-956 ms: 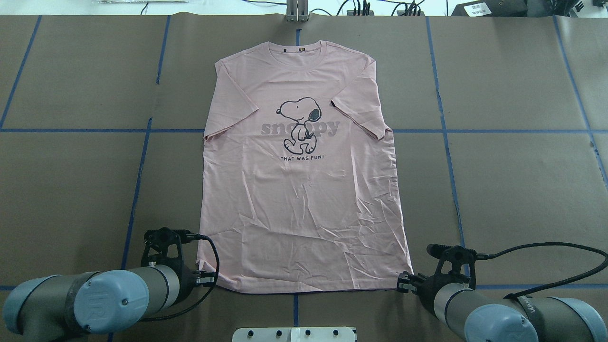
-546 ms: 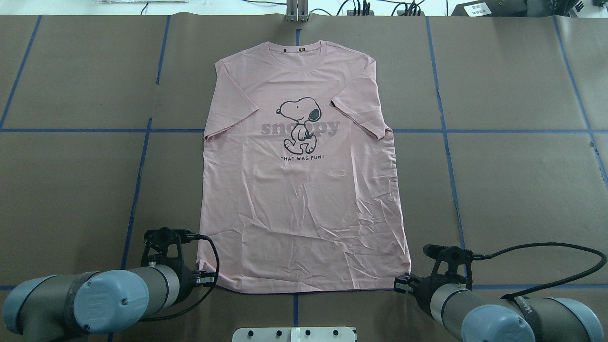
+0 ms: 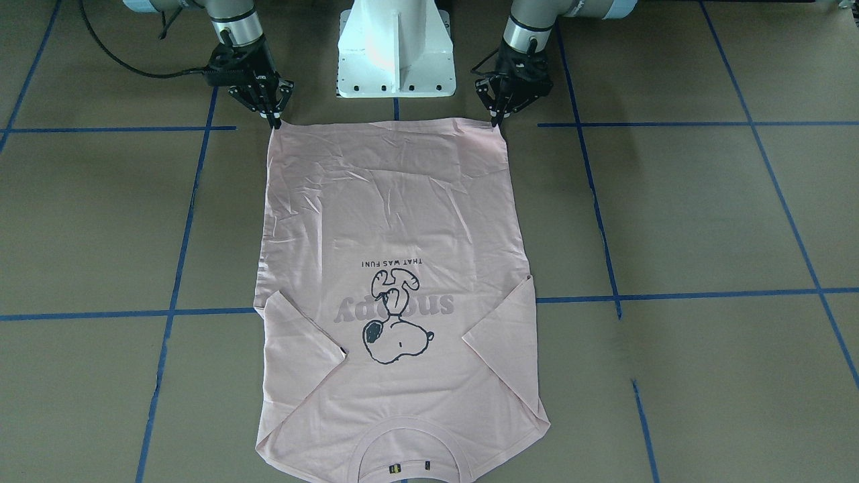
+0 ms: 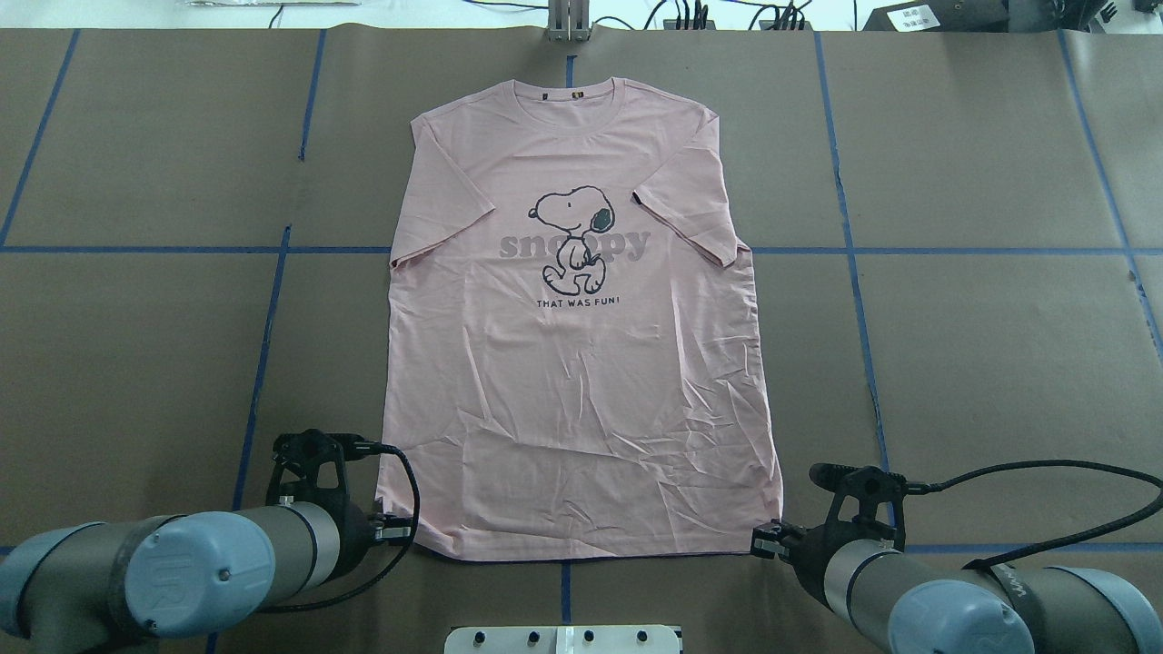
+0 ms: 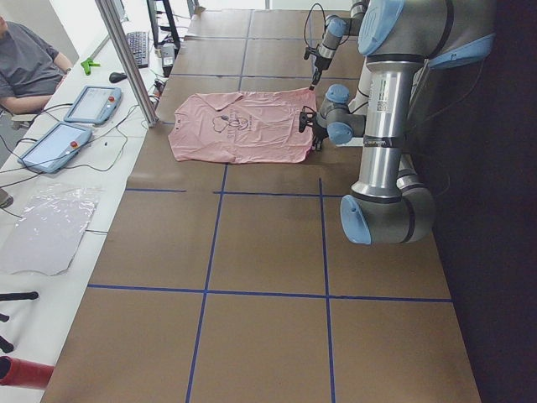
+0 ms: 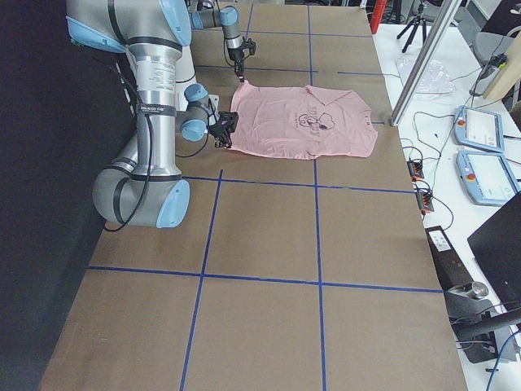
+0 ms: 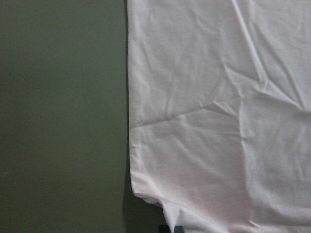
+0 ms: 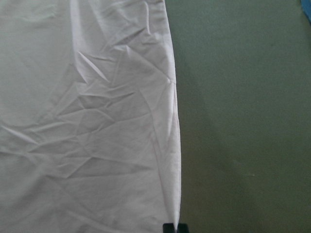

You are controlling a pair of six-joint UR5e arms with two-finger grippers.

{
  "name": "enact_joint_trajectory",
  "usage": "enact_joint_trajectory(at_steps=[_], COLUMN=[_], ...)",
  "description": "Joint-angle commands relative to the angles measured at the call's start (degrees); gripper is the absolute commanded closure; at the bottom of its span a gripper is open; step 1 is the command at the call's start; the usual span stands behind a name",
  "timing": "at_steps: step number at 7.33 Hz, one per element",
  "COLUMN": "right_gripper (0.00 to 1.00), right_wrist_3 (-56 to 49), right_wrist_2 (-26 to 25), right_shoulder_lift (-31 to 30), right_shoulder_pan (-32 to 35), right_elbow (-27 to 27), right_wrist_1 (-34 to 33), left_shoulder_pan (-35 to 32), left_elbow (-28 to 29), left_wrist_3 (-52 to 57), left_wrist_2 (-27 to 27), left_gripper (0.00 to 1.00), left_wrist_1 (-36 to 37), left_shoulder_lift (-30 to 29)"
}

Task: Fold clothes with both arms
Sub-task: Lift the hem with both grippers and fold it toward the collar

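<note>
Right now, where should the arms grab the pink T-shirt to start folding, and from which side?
Pinch the T-shirt at its two hem corners, from the robot's side: it lies flat, hem nearest the base, collar far. The left gripper and right gripper are closed on those corners.

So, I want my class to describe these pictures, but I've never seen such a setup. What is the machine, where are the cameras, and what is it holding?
It is a two-armed robot at a brown-covered table. Six cameras catch one moment: one over its shoulders, one facing it, one at each table end, one on each wrist. A pale pink T-shirt lies flat, print up, collar away from the robot. The left gripper and right gripper each appear to pinch a corner of its near hem. The wrist views show those corners close up.
</note>
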Motion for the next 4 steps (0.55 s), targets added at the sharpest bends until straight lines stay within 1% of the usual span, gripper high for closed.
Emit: enact_joint_trajectory(at_steps=[1,2,3,4], right_gripper=[1.0,1.0,1.0,1.0], right_wrist_3=[-1.23,-1.5,-1.77,-1.86], right_wrist_2=[5.4,8.66,12.26,14.29], right_shoulder_lift=[0.31,2.58,9.47,17.89], right_shoulder_pan=[2.6,3.58,5.85,7.7], right_elbow=[14.85,21.63,25.27,25.65], right_wrist_1=[-14.4,-22.67,-31.1,-41.19], left_shoulder_pan=[-6.2,-10.24,-13.33,-15.62], left_elbow=[-12.07,-17.6,-20.1,-20.12], left_wrist_3=[4.76,8.09,8.38,8.47], left_wrist_2=[-9.56,-14.33,-16.29,-18.84], left_gripper=[1.0,1.0,1.0,1.0], left_wrist_1=[15.0,24.66,33.45,36.33], left_shoulder_lift=[-2.63,-8.49,-15.07,-18.53])
